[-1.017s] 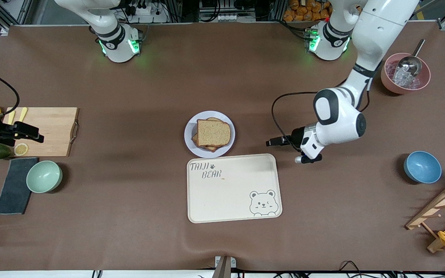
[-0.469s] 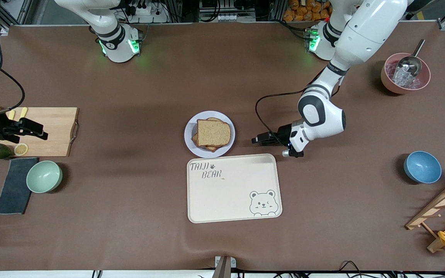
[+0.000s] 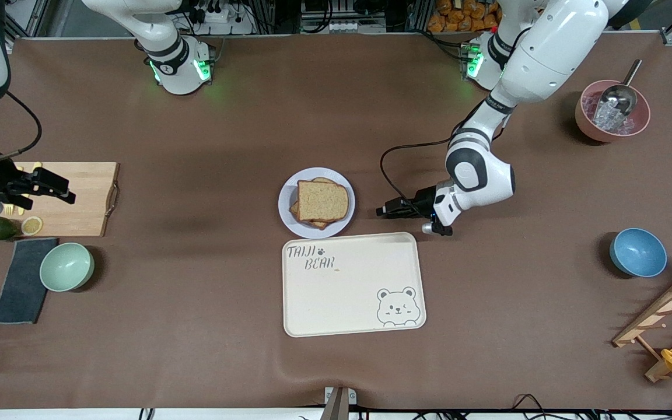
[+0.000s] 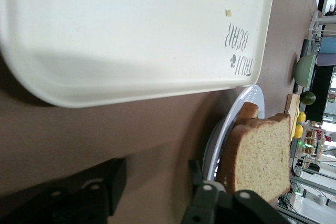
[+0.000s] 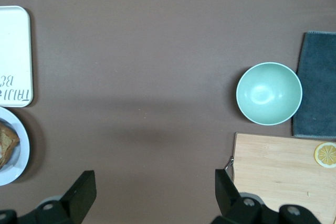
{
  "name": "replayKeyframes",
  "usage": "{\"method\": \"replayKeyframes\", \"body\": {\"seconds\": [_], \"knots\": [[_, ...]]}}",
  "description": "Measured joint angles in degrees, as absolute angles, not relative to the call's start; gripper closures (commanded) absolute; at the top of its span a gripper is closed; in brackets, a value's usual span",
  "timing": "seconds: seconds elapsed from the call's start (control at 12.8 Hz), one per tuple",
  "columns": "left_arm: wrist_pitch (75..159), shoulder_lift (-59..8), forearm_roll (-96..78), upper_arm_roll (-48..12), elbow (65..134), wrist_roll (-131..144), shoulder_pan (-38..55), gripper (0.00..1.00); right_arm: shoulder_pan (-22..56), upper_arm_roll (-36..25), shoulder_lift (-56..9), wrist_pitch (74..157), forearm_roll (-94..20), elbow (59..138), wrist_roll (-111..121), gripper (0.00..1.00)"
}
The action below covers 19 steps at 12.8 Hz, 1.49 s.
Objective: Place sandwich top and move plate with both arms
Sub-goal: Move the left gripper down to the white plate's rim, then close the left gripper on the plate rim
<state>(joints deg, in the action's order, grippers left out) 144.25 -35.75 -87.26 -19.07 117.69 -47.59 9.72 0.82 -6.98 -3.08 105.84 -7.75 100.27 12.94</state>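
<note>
The sandwich top [image 3: 322, 200] is soft and light on the hard, slippery plate [image 3: 287, 195] (hold its rim). Beside the plate, the left tool [image 3: 384, 211] looks half-open and empty. The right tool [image 3: 56, 191] waits wide open over the cutting board [image 3: 82, 198].

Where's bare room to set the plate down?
The tray is bare, right beside the plate. Open tabletop between plate and cutting board. Crowded: the left gripper is close by the plate; the right gripper is over the board.
</note>
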Motion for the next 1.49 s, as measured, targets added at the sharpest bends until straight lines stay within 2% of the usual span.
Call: {"method": "replayKeyframes", "body": {"seconds": [0.23, 0.39, 0.86, 1.17, 1.49], "knots": [[144.25, -36.64, -90.00, -20.32, 117.45, -49.48, 9.78, 0.51, 1.38, -6.89, -1.80, 106.97, -7.73, 100.59, 12.97, 0.00], [144.25, -37.33, -92.63, -21.29, 117.21, -51.96, 9.79, 0.55, 1.78, -6.73, -1.69, 108.08, -7.73, 100.38, 13.00, 0.00], [144.23, -38.66, -93.74, -22.48, 116.46, -55.63, 9.83, 0.58, 1.93, -6.67, -1.69, 108.48, -7.54, 97.00, 13.00, 0.00], [144.23, -39.10, -95.01, -22.91, 115.68, -59.29, 9.92, 0.65, 1.94, -6.74, -1.68, 108.47, -4.91, 95.11, 13.00, 0.00], [144.23, -39.95, -95.98, -22.93, 115.10, -62.35, 10.06, 0.66, 1.98, -6.70, -1.67, 107.29, -3.16, 93.64, 12.88, 0.00]]}}
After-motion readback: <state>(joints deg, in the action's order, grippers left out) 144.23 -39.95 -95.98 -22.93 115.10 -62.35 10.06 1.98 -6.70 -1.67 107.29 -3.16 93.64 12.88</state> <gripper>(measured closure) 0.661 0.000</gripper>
